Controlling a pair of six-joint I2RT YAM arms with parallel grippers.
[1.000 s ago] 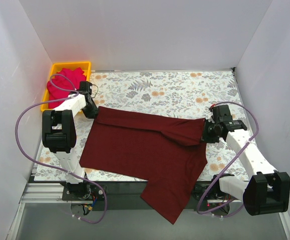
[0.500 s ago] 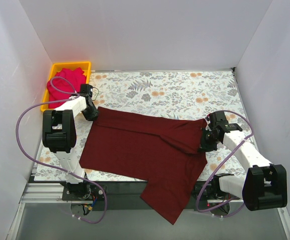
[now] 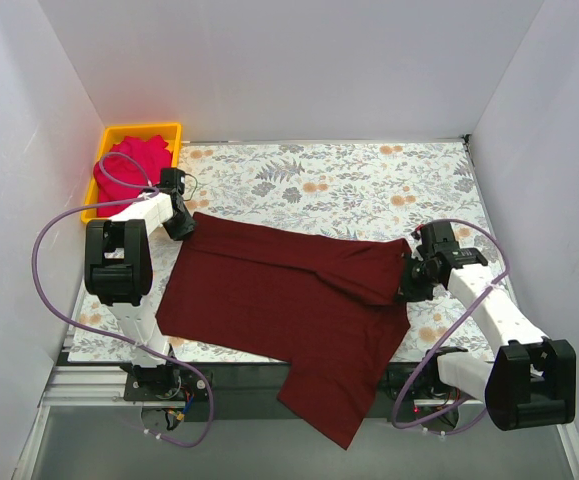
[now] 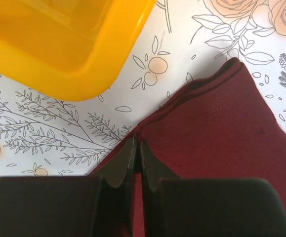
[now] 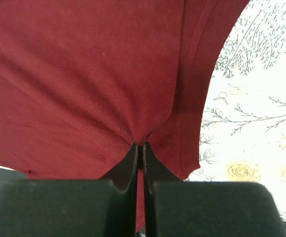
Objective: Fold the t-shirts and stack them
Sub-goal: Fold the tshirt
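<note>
The dark maroon t-shirt (image 3: 289, 295) lies spread across the flowered table, one part hanging over the near edge. My left gripper (image 3: 184, 226) is shut on its far left corner, pinching the hem (image 4: 182, 128) between the jaws (image 4: 136, 148). My right gripper (image 3: 412, 280) is shut on the shirt's right side, where the cloth (image 5: 93, 79) bunches into the closed jaws (image 5: 139, 148). The bright pinkish-red t-shirt (image 3: 129, 165) sits crumpled in the yellow bin.
The yellow bin (image 3: 154, 130) stands at the far left corner; its rounded corner (image 4: 78, 59) is close to my left gripper. White walls enclose the table on three sides. The flowered tablecloth (image 3: 349, 180) shows beyond the shirt.
My right gripper has pulled its side of the maroon shirt down towards the near edge. The left gripper has shifted only slightly and keeps its hold.
</note>
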